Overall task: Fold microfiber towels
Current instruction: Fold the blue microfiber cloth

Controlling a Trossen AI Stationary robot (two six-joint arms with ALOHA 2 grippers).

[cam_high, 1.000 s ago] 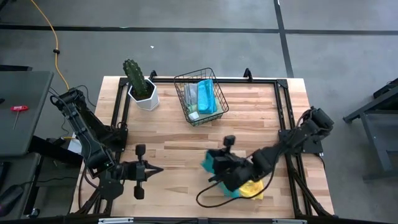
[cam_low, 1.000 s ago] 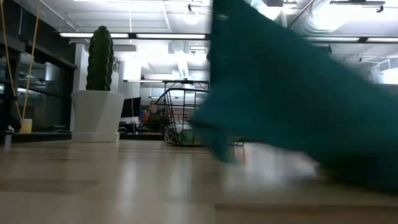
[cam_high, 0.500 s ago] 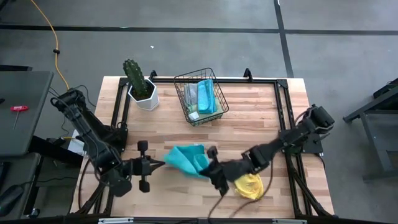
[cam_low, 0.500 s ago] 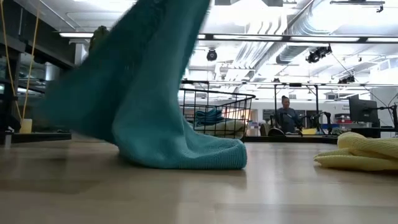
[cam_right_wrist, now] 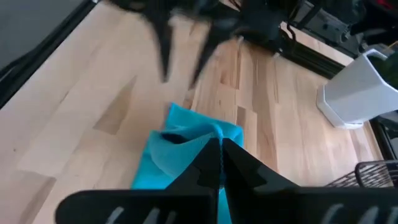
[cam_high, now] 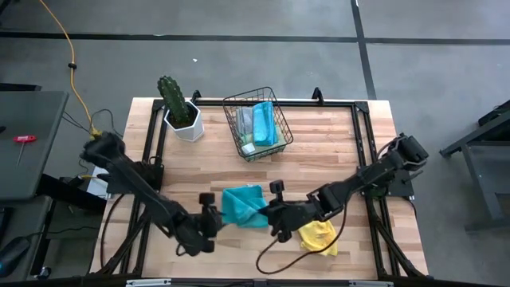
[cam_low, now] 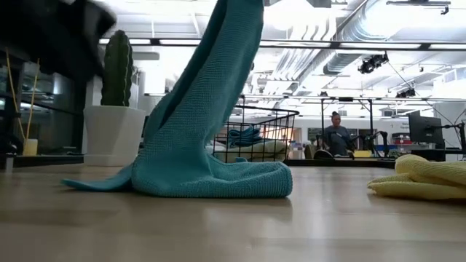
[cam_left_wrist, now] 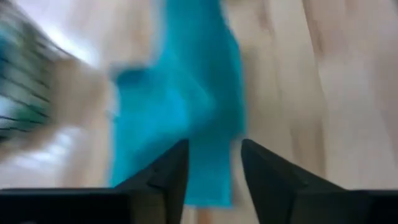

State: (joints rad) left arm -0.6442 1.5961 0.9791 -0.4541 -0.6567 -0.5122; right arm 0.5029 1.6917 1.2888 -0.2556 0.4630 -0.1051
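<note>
Your right gripper (cam_high: 269, 214) is clenched on one edge of the teal towel (cam_high: 241, 205), mid-table toward the front; in the right wrist view the two fingers (cam_right_wrist: 231, 163) meet with the teal cloth pinched between them, and the low view shows that edge lifted high while the rest of the towel (cam_low: 211, 175) pools on the wooden table (cam_high: 335, 151). Your left gripper (cam_high: 212, 217) sits just beside the towel's other side; its fingers (cam_left_wrist: 166, 171) stand apart with the teal cloth (cam_left_wrist: 186, 112) ahead of them, nothing gripped, though that view is blurred, so I can't say whether the tips touch the fabric. The yellow towel (cam_high: 318, 237) lies crumpled near the front edge, just beside the right arm; you see it low at the side in the table-level view (cam_low: 426, 178) too. More towels, teal and grey, stand folded in the black wire basket (cam_high: 256, 121) at the back; the potted cactus (cam_high: 177, 106) is next to it, well apart from both grippers. A person sits far back in the room.
</note>
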